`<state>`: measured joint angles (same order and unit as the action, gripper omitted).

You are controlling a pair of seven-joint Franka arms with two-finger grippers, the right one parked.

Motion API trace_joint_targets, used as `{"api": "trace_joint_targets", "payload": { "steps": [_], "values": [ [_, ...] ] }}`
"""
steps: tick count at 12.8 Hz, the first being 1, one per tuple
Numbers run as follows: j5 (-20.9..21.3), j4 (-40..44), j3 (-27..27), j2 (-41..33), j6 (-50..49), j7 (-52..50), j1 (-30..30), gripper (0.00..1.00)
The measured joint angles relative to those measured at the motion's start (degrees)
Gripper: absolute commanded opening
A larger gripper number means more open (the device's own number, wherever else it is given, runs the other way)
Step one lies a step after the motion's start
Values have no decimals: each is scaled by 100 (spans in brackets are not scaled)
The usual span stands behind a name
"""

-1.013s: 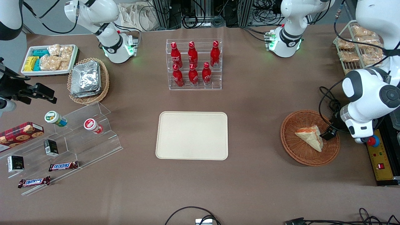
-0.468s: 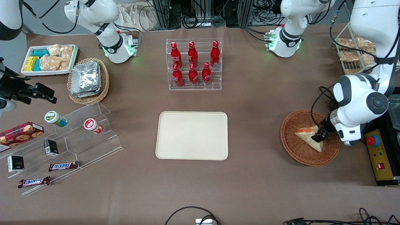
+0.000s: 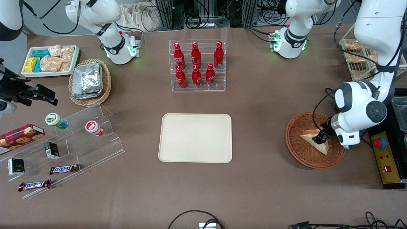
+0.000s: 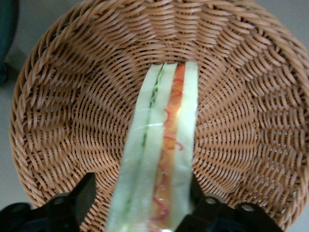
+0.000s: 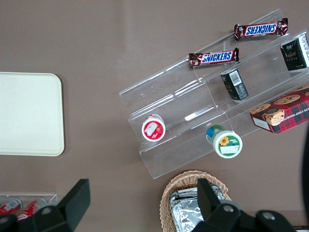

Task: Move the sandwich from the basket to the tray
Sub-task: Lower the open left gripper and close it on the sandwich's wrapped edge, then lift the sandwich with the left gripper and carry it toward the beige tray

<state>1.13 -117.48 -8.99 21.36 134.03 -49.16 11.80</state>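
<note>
The sandwich, a pale bread wedge with orange and green filling, lies in the round reddish-brown wicker basket toward the working arm's end of the table. My left gripper is down in the basket over the sandwich's wide end. In the left wrist view the gripper is open, its black fingers straddling the sandwich; one finger stands close against the bread, the other a little apart. Basket weave surrounds the wedge. The cream tray lies at the table's middle, bare.
A clear rack of red bottles stands farther from the front camera than the tray. A yellow control box with a red button sits beside the basket. A tan basket of foil packets and a clear snack stand lie toward the parked arm's end.
My left gripper has moved from the basket's edge inward over the sandwich and come lower, so that its fingers now straddle the wedge. The sandwich has not moved.
</note>
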Motion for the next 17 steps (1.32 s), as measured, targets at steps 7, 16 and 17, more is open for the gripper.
{"api": "trace_joint_targets", "payload": {
  "steps": [7,16,17],
  "values": [
    [2,1542,-63,-24,-2086,21,-240,0],
    [-7,3525,-252,142,-3645,1239,-2302,0],
    [-9,3634,-259,361,-3609,1290,-2540,0]
  ]
}}
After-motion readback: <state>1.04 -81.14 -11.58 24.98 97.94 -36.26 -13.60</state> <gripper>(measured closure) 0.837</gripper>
